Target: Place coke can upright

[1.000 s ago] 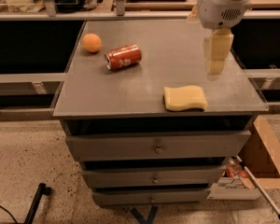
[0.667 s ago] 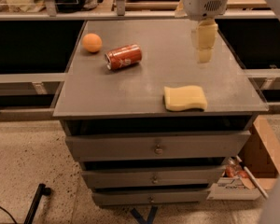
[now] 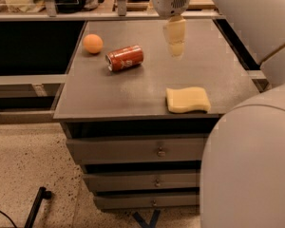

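The coke can point(image 3: 125, 58) is red with white script and lies on its side on the grey cabinet top point(image 3: 147, 87), left of centre, its silver end facing left. My gripper point(image 3: 175, 49) hangs above the cabinet top, to the right of the can and a little further back, apart from it and holding nothing that I can see. Its cream-coloured fingers point(image 3: 175, 34) point downward below the white wrist housing.
An orange ball point(image 3: 92, 43) sits at the back left, close to the can. A yellow sponge point(image 3: 187, 99) lies near the front right edge. The cabinet has three drawers point(image 3: 142, 149) below. My white arm point(image 3: 249, 160) fills the right side. Shelving stands behind.
My gripper has moved left and further back over the cabinet top, closer to the can. The arm's body now fills the right side. The can, ball and sponge have not moved.
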Controlling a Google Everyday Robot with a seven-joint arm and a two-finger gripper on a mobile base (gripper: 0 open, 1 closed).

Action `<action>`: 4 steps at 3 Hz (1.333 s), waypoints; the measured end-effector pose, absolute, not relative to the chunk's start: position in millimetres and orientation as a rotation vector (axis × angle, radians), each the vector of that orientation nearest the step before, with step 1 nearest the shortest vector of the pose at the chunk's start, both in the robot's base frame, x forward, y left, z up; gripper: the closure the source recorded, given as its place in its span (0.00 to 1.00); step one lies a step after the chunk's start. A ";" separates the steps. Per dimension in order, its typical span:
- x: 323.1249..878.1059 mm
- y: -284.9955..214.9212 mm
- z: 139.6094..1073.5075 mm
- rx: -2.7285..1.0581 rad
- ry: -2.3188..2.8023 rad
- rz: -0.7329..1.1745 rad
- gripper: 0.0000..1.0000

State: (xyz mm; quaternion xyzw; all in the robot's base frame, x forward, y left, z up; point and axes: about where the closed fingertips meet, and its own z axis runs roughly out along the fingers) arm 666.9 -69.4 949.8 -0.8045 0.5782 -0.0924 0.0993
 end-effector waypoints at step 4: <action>686.5 48.8 908.3 -2.474 1.551 -0.091 0.00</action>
